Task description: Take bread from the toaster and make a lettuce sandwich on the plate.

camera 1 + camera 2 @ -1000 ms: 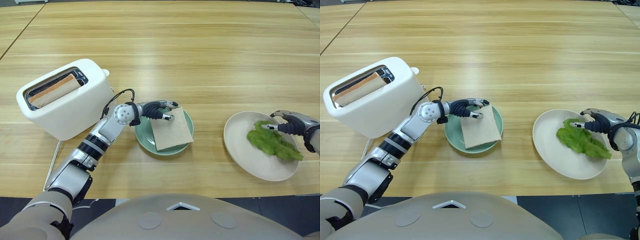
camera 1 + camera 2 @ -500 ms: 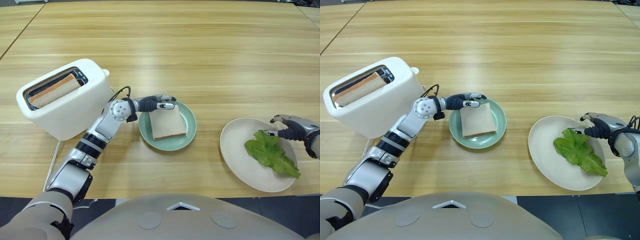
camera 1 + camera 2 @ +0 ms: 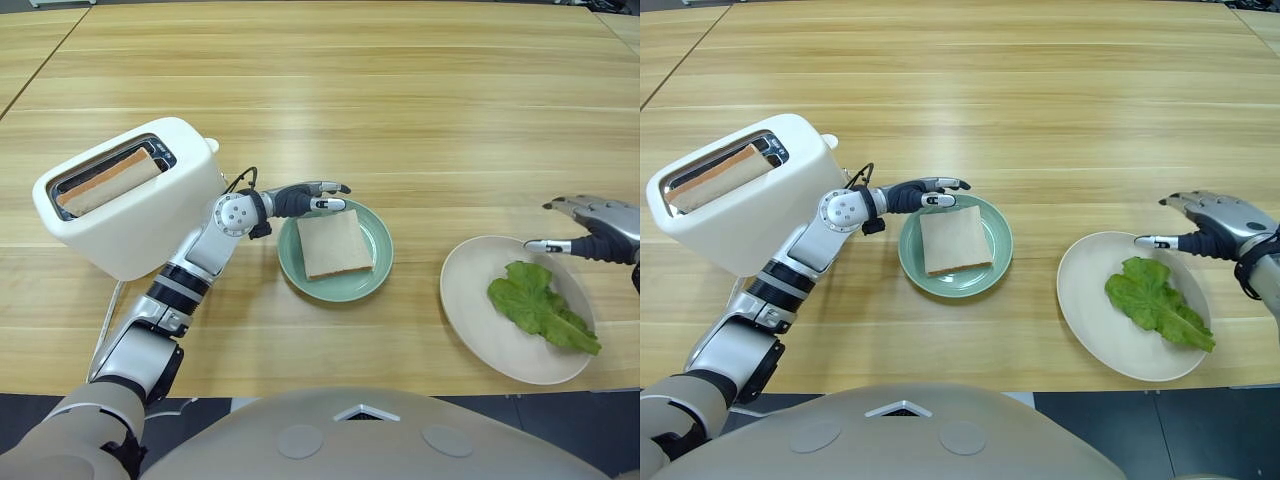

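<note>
**Desk:** What's closest to you?
**Me:** The cream plate [image 3: 470, 300], on my right near the front edge of the bench [image 3: 400, 100]. 1 lettuce leaf [image 3: 540, 305] lies flat in it, toward the plate's right side.

**Desk:** And the right hand?
**Me:** I see my right hand [image 3: 590, 222] just past that plate's far right rim. Its fingers are spread and hold nothing, and it is apart from the leaf.

**Desk:** Where's the bread?
**Me:** 1 bread slice [image 3: 334, 243] lies flat in the middle of the green plate [image 3: 335, 292]. That plate stands left of the cream one, with bare bench between the 2.

**Desk:** Left hand?
**Me:** My left hand [image 3: 305, 198] is at the green plate's far left rim. The fingers are stretched out straight and close together, gripping nothing. They point to the right just beyond the slice's far edge, and they don't touch it.

**Desk:** Further back?
**Me:** The white toaster [image 3: 140, 215] stands at the left, beside my left forearm. Another piece of bread [image 3: 105, 182] stands upright in its slot
</note>
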